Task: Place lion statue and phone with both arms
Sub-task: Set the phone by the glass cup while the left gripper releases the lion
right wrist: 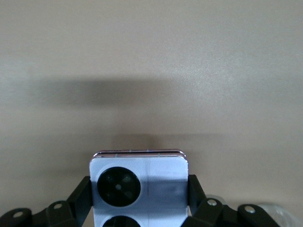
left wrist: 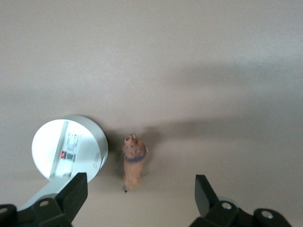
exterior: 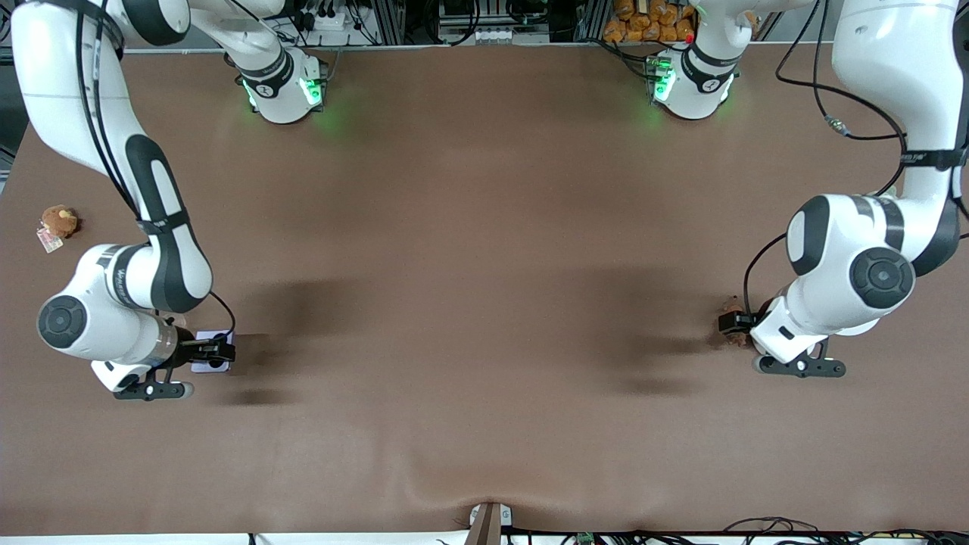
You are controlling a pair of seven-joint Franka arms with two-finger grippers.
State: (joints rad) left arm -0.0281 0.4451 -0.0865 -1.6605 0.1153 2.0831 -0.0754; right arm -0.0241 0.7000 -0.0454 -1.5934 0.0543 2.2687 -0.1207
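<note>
The phone (right wrist: 142,177) is pale lavender with two round black camera circles. It is held up off the brown table at the right arm's end and shows in the front view (exterior: 206,337). My right gripper (right wrist: 139,189) holds it, with a finger pressed on each side of it; the gripper also shows in the front view (exterior: 219,352). The lion statue (left wrist: 134,161) is a tiny brown figurine lying on the table at the left arm's end, partly hidden in the front view (exterior: 732,305). My left gripper (left wrist: 139,189) is open high above it, with its fingers wide apart, as the front view (exterior: 731,324) shows.
A round brown plush toy with a tag (exterior: 59,221) lies near the table edge at the right arm's end. A white round disc with a label (left wrist: 68,149) shows close beside the lion statue. A small clamp (exterior: 490,518) sits at the table's near edge.
</note>
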